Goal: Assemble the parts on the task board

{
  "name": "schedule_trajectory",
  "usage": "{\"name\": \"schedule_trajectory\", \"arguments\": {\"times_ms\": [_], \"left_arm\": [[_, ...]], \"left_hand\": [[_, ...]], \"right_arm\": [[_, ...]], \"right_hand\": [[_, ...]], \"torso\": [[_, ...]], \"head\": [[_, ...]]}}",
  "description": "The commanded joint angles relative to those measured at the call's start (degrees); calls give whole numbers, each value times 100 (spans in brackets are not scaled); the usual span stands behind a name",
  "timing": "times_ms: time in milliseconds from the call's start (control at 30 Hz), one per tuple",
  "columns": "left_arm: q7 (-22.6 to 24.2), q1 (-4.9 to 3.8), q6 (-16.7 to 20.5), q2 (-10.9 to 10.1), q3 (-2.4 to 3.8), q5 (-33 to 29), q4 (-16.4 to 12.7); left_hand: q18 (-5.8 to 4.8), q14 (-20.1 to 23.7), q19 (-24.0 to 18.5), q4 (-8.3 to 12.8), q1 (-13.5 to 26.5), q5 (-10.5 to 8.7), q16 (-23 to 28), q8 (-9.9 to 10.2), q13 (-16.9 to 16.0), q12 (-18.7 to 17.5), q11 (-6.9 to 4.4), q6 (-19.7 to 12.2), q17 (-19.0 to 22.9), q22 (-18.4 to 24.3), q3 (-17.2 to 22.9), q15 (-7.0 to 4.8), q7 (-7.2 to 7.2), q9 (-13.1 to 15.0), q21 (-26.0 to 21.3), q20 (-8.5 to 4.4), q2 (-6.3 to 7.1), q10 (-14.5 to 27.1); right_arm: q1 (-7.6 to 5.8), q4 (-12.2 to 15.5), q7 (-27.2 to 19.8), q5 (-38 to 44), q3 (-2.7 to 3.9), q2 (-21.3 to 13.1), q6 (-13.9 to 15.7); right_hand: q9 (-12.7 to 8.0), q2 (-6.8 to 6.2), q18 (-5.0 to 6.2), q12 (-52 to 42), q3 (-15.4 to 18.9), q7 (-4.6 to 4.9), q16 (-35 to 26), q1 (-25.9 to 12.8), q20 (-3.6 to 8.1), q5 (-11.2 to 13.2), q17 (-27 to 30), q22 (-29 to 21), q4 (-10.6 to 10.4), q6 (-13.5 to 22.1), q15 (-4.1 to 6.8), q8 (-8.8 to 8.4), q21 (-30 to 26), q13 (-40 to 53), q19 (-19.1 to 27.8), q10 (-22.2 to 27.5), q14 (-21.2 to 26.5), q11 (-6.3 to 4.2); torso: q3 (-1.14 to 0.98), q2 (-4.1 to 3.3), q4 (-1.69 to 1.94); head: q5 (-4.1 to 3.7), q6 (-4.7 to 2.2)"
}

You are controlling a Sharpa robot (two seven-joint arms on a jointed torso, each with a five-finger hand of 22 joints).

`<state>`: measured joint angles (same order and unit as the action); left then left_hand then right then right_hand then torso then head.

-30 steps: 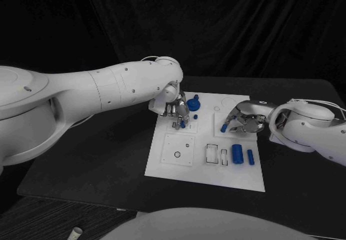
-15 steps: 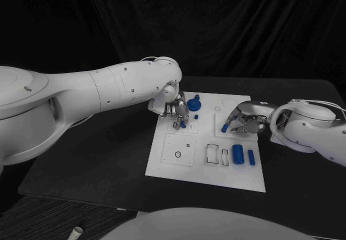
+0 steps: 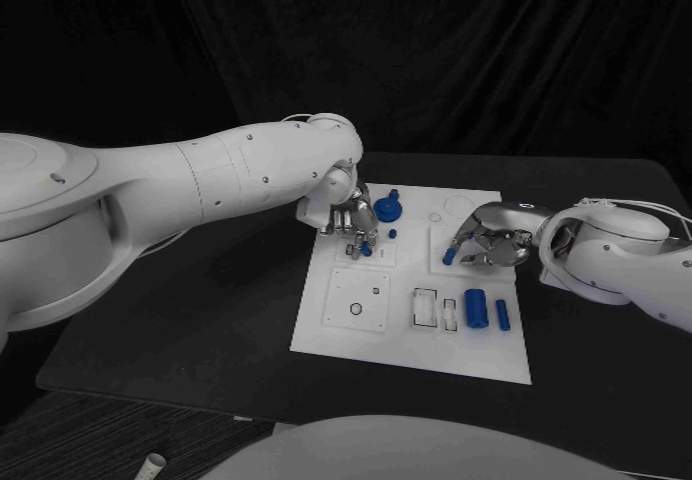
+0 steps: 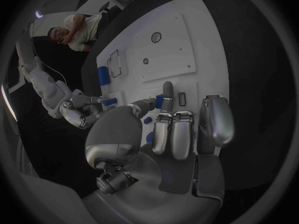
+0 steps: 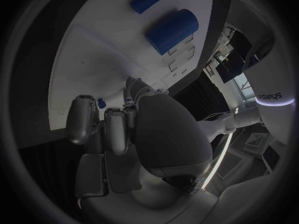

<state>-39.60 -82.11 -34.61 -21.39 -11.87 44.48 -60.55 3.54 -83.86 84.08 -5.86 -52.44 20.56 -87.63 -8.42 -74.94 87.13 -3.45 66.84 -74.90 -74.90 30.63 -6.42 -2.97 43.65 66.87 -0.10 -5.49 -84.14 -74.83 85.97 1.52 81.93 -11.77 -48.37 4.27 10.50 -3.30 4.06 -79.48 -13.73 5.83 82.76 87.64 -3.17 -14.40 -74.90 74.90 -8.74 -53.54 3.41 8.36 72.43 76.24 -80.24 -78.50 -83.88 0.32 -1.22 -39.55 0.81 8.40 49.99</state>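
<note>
Head view: the task board [image 3: 378,335] lies mid-table. The left hand [image 3: 352,215] hangs over the board's far left portion, fingers drawn together around a small blue peg [image 3: 365,250]. The right hand [image 3: 483,243] sits over the board's right portion, fingers curled on a blue part [image 3: 449,256]. Two blue cylinders [image 3: 475,303] lie on the board, nearer the robot than the right hand.

Left wrist view: fingers [image 4: 173,134] curl narrow above the board; the peg [image 4: 159,101] sits at a fingertip.

Right wrist view: fingers curled; grip cannot be told.
</note>
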Motion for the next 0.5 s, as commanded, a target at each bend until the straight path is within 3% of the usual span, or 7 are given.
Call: {"name": "schedule_trajectory", "arguments": {"times_ms": [33,300,500], "left_arm": [[-385,54,138,27,-23,-46,14],[-368,58,163,48,-23,-58,25],[-364,60,161,58,-23,-60,34]], "left_hand": [[63,-550,16,959,-23,-42,32,35,-1355,-36,1,236,-1312,-878,933,6,201,2,-31,19,-116,-488],[80,-538,-4,759,127,-7,93,82,-1335,-86,14,180,-1271,-830,530,21,181,18,-187,41,6,-471],[85,-533,0,712,103,-208,121,108,-1328,-107,23,135,-1253,-815,239,27,182,41,-243,46,107,-464]], "right_arm": [[13,8,104,34,1,-8,-57],[13,7,103,34,1,-1,-51],[13,11,106,34,1,-8,-49]], "right_hand": [[-7,1,29,51,-33,-11,-21,49,-13,-37,-329,917,13,46,-27,-31,-24,-242,36,38,-129,-12],[-8,3,30,58,-39,-10,-31,52,-13,-38,-314,914,17,47,-27,-31,-33,-250,41,45,-122,-12],[-8,3,30,58,-39,-10,-31,52,-13,-38,-314,914,17,47,-27,-31,-33,-250,41,45,-122,-12]], "torso": [[-1,-1,-2],[5,-3,-24],[-1,-2,-15]], "head": [[0,1],[15,1],[0,1]]}}
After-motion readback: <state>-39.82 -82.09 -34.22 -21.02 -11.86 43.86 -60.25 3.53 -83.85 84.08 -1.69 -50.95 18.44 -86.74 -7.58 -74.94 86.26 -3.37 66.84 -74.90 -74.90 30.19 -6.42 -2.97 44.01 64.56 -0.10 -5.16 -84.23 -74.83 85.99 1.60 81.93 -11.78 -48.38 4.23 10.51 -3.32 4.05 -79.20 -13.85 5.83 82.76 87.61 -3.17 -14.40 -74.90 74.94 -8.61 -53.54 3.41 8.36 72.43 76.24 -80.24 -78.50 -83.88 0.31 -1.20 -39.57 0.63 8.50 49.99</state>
